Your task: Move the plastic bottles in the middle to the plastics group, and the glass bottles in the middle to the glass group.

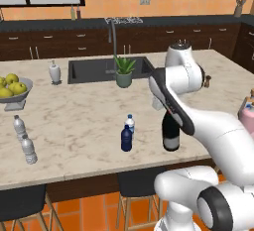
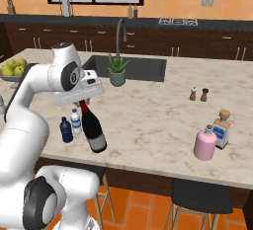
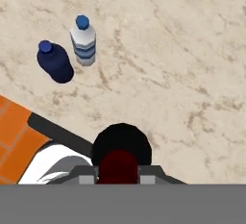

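Observation:
My gripper [image 2: 84, 101] is shut on the red neck of the tall dark wine bottle [image 2: 93, 130], which leans tilted over the counter's front part. The hand view looks straight down the wine bottle [image 3: 120, 156] between the fingers. Just left of it stand the opaque dark blue bottle [image 1: 126, 139] [image 3: 55, 62] and the clear bottle with a blue cap [image 1: 130, 124] [image 3: 83, 39]. Two greyish ribbed water bottles [image 1: 29, 149] [image 1: 19, 126] stand at the far left. The squat pink container [image 2: 205, 144] sits far right near the front edge.
A corked bottle with a blue label [image 2: 221, 128] stands beside the pink container. Salt and pepper shakers [image 2: 198, 94], a potted plant [image 1: 124, 71], the sink [image 1: 89, 69], a soap dispenser [image 1: 55, 71] and a fruit bowl [image 1: 21, 95] lie further back. Stools stand under the counter edge.

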You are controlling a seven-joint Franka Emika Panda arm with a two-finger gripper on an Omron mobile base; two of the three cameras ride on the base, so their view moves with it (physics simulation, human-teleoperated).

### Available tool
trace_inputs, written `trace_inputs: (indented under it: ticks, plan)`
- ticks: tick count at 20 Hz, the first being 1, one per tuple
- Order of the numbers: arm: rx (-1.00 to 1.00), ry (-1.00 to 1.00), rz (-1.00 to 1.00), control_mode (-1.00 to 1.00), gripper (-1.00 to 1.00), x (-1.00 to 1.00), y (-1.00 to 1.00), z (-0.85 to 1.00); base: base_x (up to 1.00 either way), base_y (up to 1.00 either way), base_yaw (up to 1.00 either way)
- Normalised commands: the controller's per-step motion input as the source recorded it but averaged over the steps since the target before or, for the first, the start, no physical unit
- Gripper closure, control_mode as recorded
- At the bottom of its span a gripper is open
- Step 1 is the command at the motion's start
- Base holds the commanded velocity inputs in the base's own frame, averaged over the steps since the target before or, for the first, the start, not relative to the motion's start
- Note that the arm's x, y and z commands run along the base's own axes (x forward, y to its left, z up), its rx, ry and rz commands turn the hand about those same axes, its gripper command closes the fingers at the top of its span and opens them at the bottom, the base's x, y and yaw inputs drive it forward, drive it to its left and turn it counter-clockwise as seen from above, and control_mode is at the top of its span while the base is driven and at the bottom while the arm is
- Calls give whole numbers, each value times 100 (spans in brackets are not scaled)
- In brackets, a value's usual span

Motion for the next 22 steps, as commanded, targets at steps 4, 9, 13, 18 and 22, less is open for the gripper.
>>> trace_inputs:
  ticks: [4,9,13,18,22]
  plan:
    - [-10,-7,7,-100,100,-3,-83,16,0,0,0]
    - [-3,-1,0,-100,100,0,-90,13,0,0,0]
    - [-1,0,0,-100,100,0,-100,8,0,0,0]
    - [-2,-1,0,-100,100,1,-89,5,0,0,0]
    - [0,-9,0,-100,100,9,-83,13,0,0,0]
